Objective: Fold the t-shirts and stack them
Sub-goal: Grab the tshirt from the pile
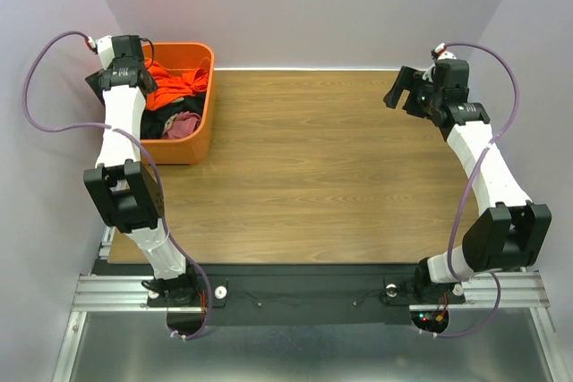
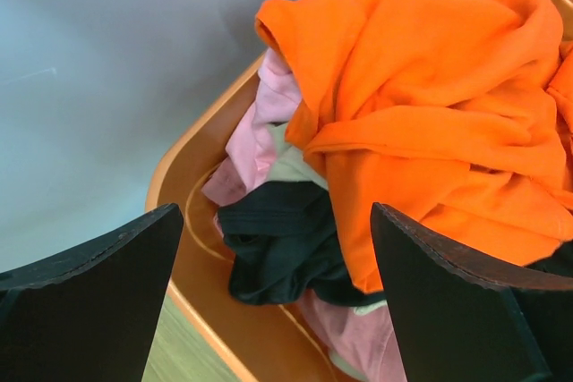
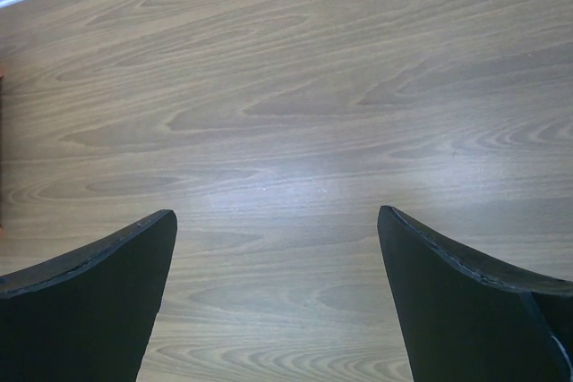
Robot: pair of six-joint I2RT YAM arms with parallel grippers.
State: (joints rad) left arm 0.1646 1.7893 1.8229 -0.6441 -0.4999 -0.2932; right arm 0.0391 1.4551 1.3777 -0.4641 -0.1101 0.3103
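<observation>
Risk first, starting at the near side of the pile. Easy to pinch two garments at once, with the black shirt (image 2: 277, 248) lying nearest under the left gripper (image 2: 273, 221). Touching it just beyond, a pink shirt (image 2: 260, 140) and a pale tan one (image 2: 291, 167), all of them tucked under the orange tee (image 2: 430, 87) heaped farther back. By closing low here, likely to catch black cloth along with orange, or to drag the whole tangle up over the rim of the tub (image 2: 166, 176). Could also nip only a loose fold of the orange tee and lose it on the way out, or scrape a fingertip on the tub wall close at the left. Safer, probably, to aim at a raised ridge of orange well clear of the other colours.

As for the left gripper: spread wide, holding nothing, touching nothing visible, hovering over the clothes near the tub's left rim. Cannot tell from the wrist view how high above the cloth.

Right gripper (image 3: 277, 221): likewise spread wide and bare, poised over plain wood of the tabletop (image 1: 313, 167), well apart from the tub. Parked toward the far right edge in the overhead view, so no help ready for a bunched shirt. Likely to need both for spreading one flat.

All shirts in the tub at the far-left corner of the tabletop. None laid out, none folded, no stack begun.
</observation>
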